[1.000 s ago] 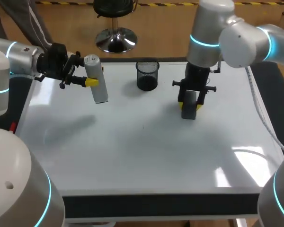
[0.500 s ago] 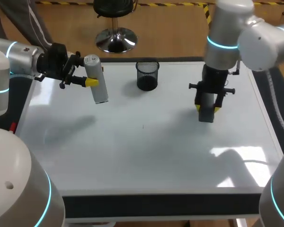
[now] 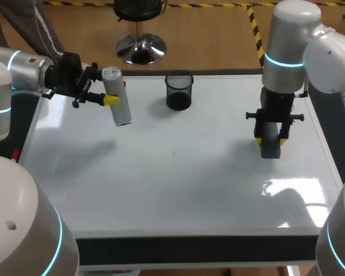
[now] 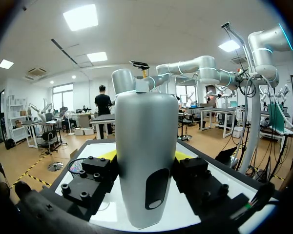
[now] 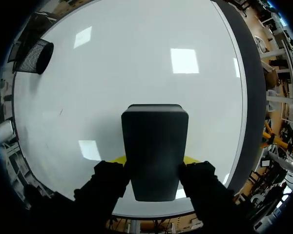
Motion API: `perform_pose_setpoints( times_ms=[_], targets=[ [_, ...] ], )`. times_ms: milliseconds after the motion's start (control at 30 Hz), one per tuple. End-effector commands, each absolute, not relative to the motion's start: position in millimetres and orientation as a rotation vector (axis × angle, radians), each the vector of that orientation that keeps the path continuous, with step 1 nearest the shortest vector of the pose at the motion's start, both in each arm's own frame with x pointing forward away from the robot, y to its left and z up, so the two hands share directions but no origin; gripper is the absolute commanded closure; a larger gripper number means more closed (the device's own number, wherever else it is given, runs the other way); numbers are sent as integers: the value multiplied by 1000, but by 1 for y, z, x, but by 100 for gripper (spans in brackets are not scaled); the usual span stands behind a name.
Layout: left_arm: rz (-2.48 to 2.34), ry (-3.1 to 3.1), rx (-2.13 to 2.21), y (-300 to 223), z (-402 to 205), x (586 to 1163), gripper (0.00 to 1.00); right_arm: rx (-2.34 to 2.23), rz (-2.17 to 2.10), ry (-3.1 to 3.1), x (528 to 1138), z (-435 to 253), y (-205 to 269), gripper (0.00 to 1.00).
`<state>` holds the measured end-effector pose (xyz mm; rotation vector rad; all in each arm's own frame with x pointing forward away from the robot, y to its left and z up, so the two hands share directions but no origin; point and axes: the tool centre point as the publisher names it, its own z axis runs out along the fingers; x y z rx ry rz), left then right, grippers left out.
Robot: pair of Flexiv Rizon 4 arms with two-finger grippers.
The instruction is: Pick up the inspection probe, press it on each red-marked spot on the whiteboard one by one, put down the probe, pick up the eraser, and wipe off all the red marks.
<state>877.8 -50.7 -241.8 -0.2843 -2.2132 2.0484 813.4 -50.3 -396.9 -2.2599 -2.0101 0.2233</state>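
Your right gripper [image 3: 271, 140] is closed on the eraser [image 3: 270, 148], the dark block pinched between both fingers with its free end pointing down at the whiteboard [image 3: 178, 184]. It sits at the right middle of the head view. From these views you cannot tell whether the eraser face touches the board or hangs just above it.

Your left gripper [image 3: 112, 99] is closed on the probe [image 3: 122, 112], holding it tilted above the board at the upper left. The probe is not put down.

The step in hand looks like wiping, and a small mark shows on the board. The only mark is a tiny fleck [image 3: 173, 153] near the centre, too small to judge its colour.

To wipe well:
- Set the eraser face flat on the board, not on an edge, and press evenly.
- Work in straight, overlapping passes from the right side toward the centre.
- Steer clear of the mesh cup [image 3: 179, 92] at the upper middle, which would probably tip at a nudge.
- Hold the left arm where it is, well apart from the right arm's path.
- Find a spot for the probe.
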Motion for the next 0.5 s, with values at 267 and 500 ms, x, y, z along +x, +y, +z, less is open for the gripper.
perform_pose_setpoints(
  times_ms=[267,500],
  targets=[
    [2051,-2214,-287,-50,-241,877,100,-2263,202,-1946,806,-411,-89,100],
    [2051,-2214,-287,-50,-241,877,100,-2266,190,-1947,802,-412,-99,100]
  ],
)
